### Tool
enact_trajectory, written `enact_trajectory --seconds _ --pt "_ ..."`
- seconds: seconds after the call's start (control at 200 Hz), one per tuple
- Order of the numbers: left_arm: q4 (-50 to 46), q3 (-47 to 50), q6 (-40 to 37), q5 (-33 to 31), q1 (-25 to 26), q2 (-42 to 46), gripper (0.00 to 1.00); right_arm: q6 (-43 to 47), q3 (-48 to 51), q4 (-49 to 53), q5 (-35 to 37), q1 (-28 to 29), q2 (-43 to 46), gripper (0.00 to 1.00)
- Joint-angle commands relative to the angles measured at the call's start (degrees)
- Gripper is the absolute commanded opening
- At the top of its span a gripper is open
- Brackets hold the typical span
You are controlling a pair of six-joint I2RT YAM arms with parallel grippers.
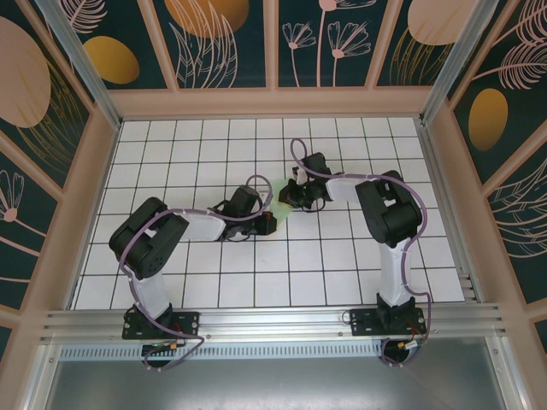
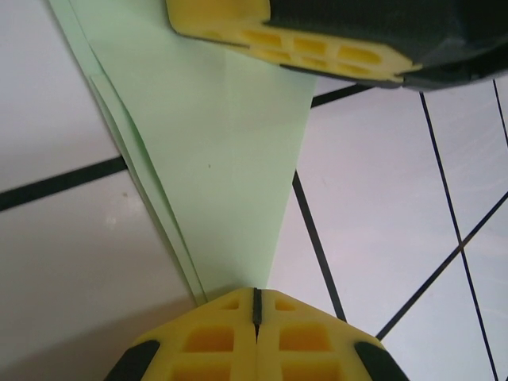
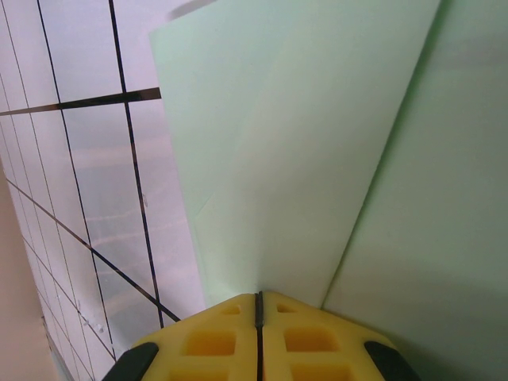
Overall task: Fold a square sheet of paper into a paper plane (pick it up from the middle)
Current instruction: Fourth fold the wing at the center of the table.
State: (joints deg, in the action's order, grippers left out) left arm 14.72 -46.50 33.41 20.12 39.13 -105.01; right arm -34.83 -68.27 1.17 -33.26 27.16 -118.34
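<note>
Item: paper plane (image 2: pixel 230 159), mid-fold. My left claw (image 2: pixel 255 305) pinches its narrow end; my right claw (image 3: pixel 258 305), at twelve o'clock, clamps the wide end. Next, probably: an even wing crease.

bright even overhead light, soft shadows, wrist views blurred close up

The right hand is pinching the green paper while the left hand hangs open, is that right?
No. The left hand is shut on the paper too, as the left wrist view shows. The right hand is pinching it, as you said.
</note>
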Motion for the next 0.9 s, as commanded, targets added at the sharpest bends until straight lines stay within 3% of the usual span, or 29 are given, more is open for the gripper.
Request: enact_trajectory --seconds 0.0,0.205,0.42,0.55,0.896 --pt "-12.9 3.6 -1.5 3.6 1.9 0.0 0.0 0.6 1.6 6.5 7.1 0.2 -5.5 0.08" --pt "-11.3 1.8 -0.4 2.5 1.8 5.2 0.0 0.3 1.9 6.3 7.0 0.1 -5.2 0.08" --pt "-3.2 0.8 5.8 -4.4 1.4 8.9 0.0 -2.2 3.5 4.5 6.3 0.2 -3.8 0.08" --pt "0.5 1.0 9.7 -7.6 1.5 8.2 0.0 -5.5 6.8 2.7 6.7 0.3 -1.1 0.08" --pt "0.0 -0.4 11.0 -6.7 1.5 1.6 0.0 -10.0 12.3 -1.2 4.9 1.4 3.8 0.08"
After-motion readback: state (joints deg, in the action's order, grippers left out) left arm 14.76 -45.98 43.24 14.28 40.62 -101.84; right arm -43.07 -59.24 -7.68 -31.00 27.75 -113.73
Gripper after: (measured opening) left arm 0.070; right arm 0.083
